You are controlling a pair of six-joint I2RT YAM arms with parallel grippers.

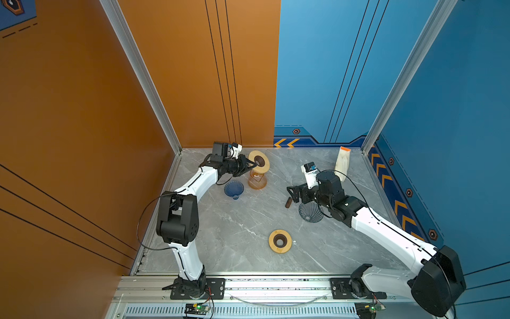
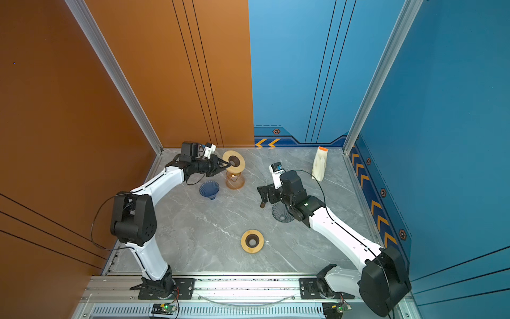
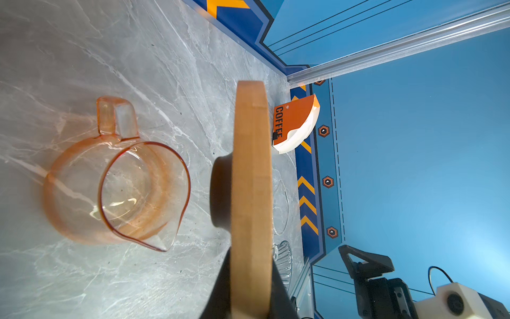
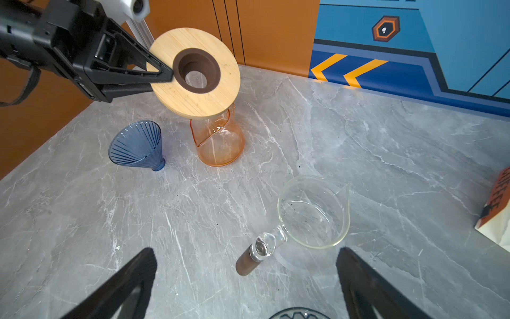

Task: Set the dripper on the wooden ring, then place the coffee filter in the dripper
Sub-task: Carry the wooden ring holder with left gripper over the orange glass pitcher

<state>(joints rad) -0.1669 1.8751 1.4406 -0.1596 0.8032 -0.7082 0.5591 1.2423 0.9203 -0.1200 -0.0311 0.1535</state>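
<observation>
Far left, the left gripper point(image 1: 256, 165) point(image 4: 169, 74) reaches toward the back wall, jaws pinching the edge of a flat round bamboo holder ring point(image 1: 265, 166) point(image 4: 215, 96) w/ a dark brown collar in its hole. The ring is tilted & held in the air over a see-through orange glass carafe point(image 1: 257, 181) point(image 3: 110, 193), which stands upright on the grey marble table point(image 1: 234, 234). The left wrist view shows a gap btw collar & carafe rim, so they don't touch. Just left of the carafe in both top views, a blue ribbed cone-shaped dripper point(image 1: 234, 189) point(image 2: 209, 189) lies on its side.

Centre front: another bamboo ring point(image 1: 273, 245) w/ the same dark collar lies flat on the table, well apart from the rest.

Right of centre: the right gripper point(image 4: 245, 251) has its jaws spread wide & hovers near a clear glass pitcher point(image 4: 314, 215) w/ a brown handle, which stands on the table. A dark grey ribbed cone dripper point(image 1: 309, 214) lies partly hidden under the right arm.

Back right, near the corner: an orange-labelled pack of white paper coffee filters point(image 1: 342, 163) point(image 3: 295, 124), printed COFFEE, stands on the table. It is well apart from both drippers & both grippers.
</observation>
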